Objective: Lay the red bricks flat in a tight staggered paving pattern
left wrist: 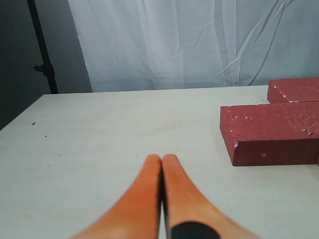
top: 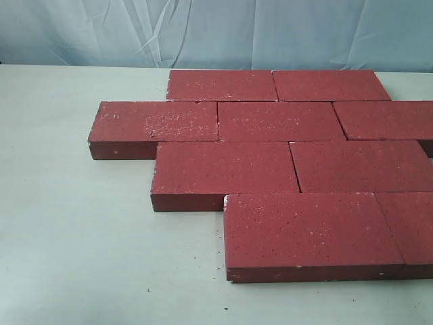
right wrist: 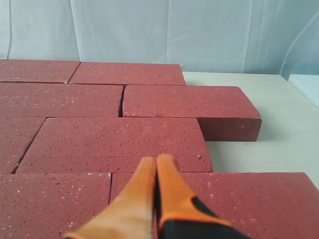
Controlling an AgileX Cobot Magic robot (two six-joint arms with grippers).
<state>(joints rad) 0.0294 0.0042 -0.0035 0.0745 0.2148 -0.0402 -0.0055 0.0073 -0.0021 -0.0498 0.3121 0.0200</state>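
The red bricks (top: 270,162) lie flat in four offset rows, covering the tabletop (top: 81,237) from its centre out to 3 o'clock. Nine show, with joints staggered and mostly tight. The paving looks essentially finished; at most a thin seam wants nudging. The right pincer (right wrist: 155,162) is fully closed and empty above the bricks; the left pincer (left wrist: 162,162) — likewise closed, holding nothing — is over bare tabletop.
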